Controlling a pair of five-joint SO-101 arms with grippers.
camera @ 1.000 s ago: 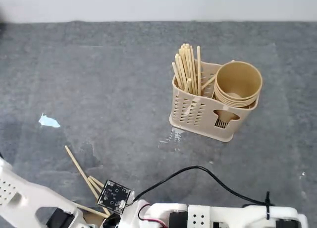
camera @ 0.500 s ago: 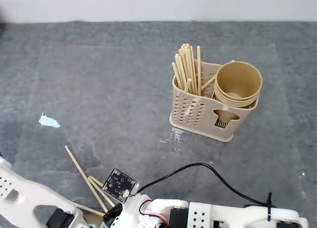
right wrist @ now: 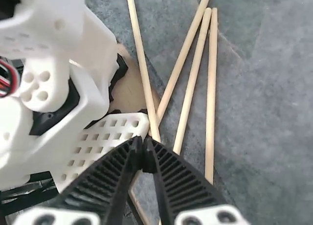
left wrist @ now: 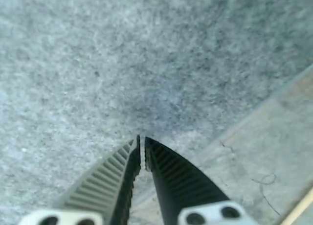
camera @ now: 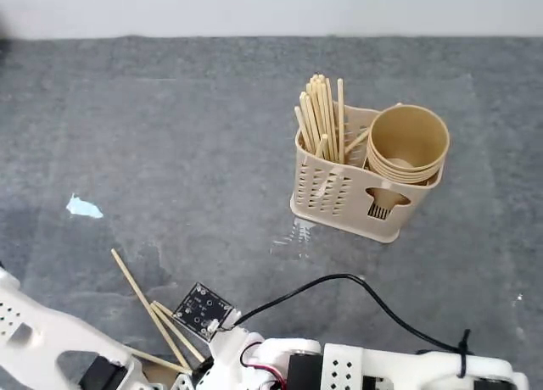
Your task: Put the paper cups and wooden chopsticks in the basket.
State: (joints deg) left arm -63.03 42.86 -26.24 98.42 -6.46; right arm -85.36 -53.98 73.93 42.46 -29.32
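Loose chopsticks [camera: 142, 290] flat on mat [camera: 170, 153], long axes diagonal, far ends pointing left, right gripper [right wrist: 143, 146] closed over them, left gripper [left wrist: 142, 143] closed, empty.

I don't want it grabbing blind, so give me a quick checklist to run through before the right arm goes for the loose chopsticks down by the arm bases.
1. Target in place: ok, the loose chopsticks lie on the mat right by the right gripper.
2. Right gripper open for the pick: not ok, its jaws are closed.
3. Left gripper free: ok, closed with nothing in it, over bare mat.
4. Basket upright: ok, standing chopsticks in one compartment, paper cups stacked in the other.
5. Clearance beside the pick: cannot tell, a white arm body sits right next to the loose chopsticks.
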